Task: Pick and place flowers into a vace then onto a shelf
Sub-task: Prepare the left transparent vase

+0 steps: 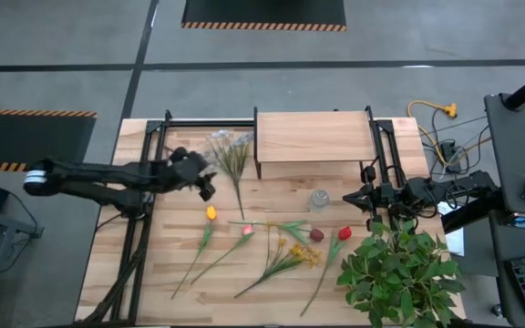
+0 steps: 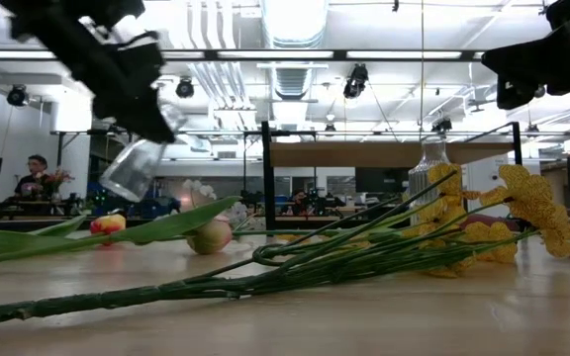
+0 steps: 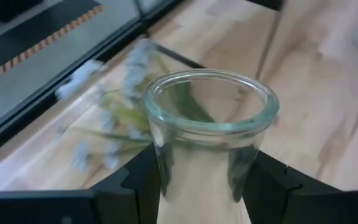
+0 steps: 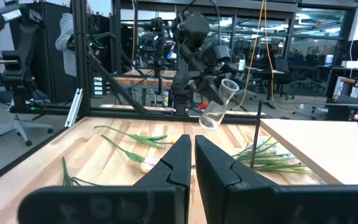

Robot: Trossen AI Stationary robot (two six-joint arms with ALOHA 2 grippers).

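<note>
My left gripper (image 1: 203, 185) is shut on a clear glass vase (image 3: 210, 143) in the air over the left half of the table, near the pale blue-white sprigs (image 1: 231, 150). The other flowers lie flat on the tabletop: a yellow head (image 1: 211, 213), a pink one (image 1: 246, 231), small yellow blossoms (image 1: 303, 253), a dark red head (image 1: 316, 235) and a red one (image 1: 344, 233). The shelf (image 1: 313, 137) stands at the far middle. Beside the shelf's right legs my right gripper (image 1: 349, 198) waits, shut and holding nothing. My left gripper pinches the vase's glass wall below the rim (image 3: 166, 163) between its two fingers (image 3: 143, 177), one on each side. The fingers slant down from the table's left. The vase is lifted clear of the table and tilted (image 2: 135, 170), its open mouth (image 3: 210, 99) beyond the fingertips.
A second clear glass (image 1: 319, 199) stands in front of the shelf, close to my right gripper. A bushy green leafy plant (image 1: 399, 269) fills the near right corner. Black frame rails (image 1: 153, 146) run along the table's left and far sides. A person (image 2: 36, 178) sits in the room behind.
</note>
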